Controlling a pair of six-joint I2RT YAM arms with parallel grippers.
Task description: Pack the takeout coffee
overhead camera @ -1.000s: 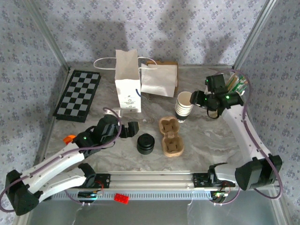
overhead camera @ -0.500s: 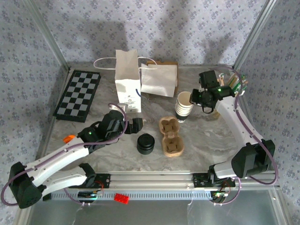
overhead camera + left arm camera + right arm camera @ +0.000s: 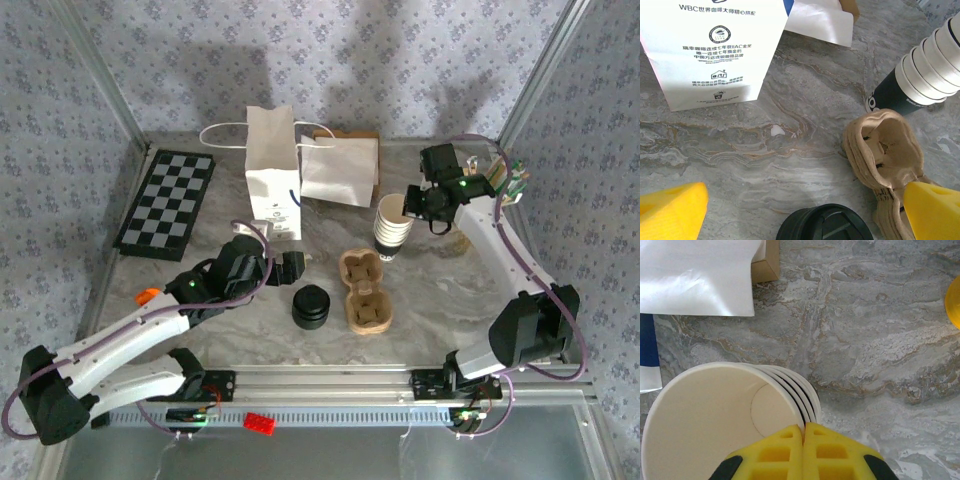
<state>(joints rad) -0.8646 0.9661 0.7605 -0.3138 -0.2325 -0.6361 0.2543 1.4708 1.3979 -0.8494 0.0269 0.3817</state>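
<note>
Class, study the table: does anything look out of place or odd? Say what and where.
The checkerboard at far left seems unrelated to coffee packing. The pulp cup carrier looks intact, its rim in shape.

Grey marbled table (image 3: 440, 300), black-and-grey checkerboard (image 3: 168, 203), white bag (image 3: 273, 185), cream cup stack (image 3: 392, 228), tan carrier (image 3: 364, 290), yellow-fingered right end effector (image 3: 803, 429)

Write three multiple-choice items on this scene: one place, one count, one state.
1. The cardboard carrier lies: A on the checkerboard; B beside the black lids; C inside the bag.
2. Its cup wells number: A two; B four; C six.
3. The right gripper is: A wide open; B shut; C holding a lid.
1 B, it sits next to the lids; 2 A, two hollows show; 3 B, its yellow fingers meet.
</note>
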